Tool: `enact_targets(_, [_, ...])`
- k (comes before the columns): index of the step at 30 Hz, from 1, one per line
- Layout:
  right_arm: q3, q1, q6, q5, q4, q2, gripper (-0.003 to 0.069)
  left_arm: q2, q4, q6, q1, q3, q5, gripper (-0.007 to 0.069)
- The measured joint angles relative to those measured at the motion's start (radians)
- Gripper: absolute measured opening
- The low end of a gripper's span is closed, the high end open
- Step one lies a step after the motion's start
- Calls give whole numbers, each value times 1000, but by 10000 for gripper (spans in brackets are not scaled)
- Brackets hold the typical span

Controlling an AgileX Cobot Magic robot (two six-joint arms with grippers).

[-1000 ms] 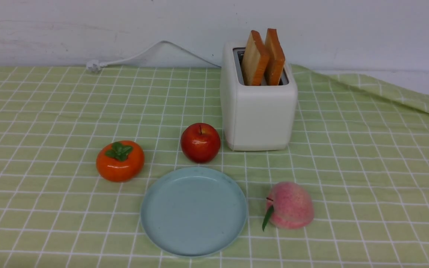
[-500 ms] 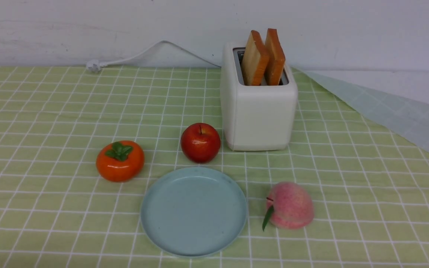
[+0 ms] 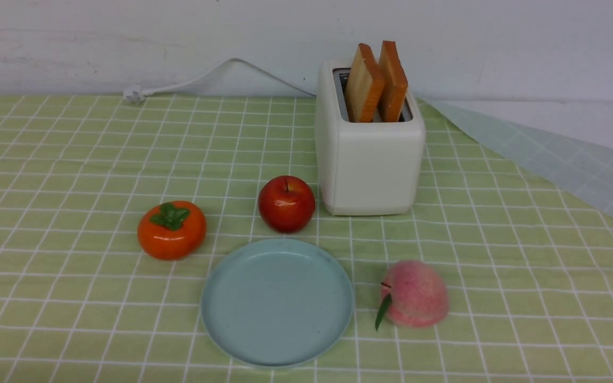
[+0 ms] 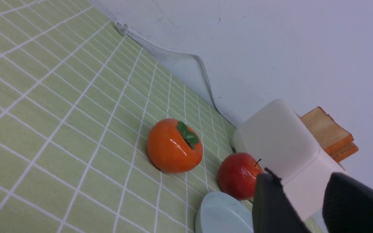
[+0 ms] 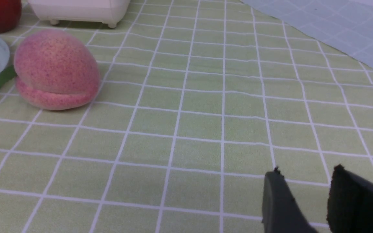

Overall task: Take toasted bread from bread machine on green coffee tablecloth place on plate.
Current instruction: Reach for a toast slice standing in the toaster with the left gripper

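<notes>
Tablecloth (image 3: 72,159) against white wall (image 3: 125,32)

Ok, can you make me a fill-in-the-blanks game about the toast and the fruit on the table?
1. ____ thick golden slices of toasted bread stand in the boxy white bread machine.
2. The round pale blue plate on the green checked tablecloth is ____.
3. The shiny red apple is nearer the bread machine than the glossy ____ persimmon.
4. The fuzzy pink peach lies beside the plate, on the robot's ____.

Missing words: two, empty, orange, right.
</notes>
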Motion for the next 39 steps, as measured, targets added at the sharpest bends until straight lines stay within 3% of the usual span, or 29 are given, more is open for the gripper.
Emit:
enact_targets(14, [0,0,0,0,0,0,239,0,1,0,0,0,-2,227])
enact_targets(18, [0,0,0,0,0,0,239,0,-7,0,0,0,-2,158])
enact_targets(20, [0,0,0,0,0,0,239,0,-17,0,0,0,-2,52])
enact_targets(23, [0,0,0,-9,24,0,239,0,-18,1,0,0,-2,-13])
enact_targets(26, [4,0,0,-27,89,0,239,0,-18,1,0,0,1,-13])
enact_targets(39, [9,0,0,-159,662,0,239,1,-16,132,0,-139,187,-13])
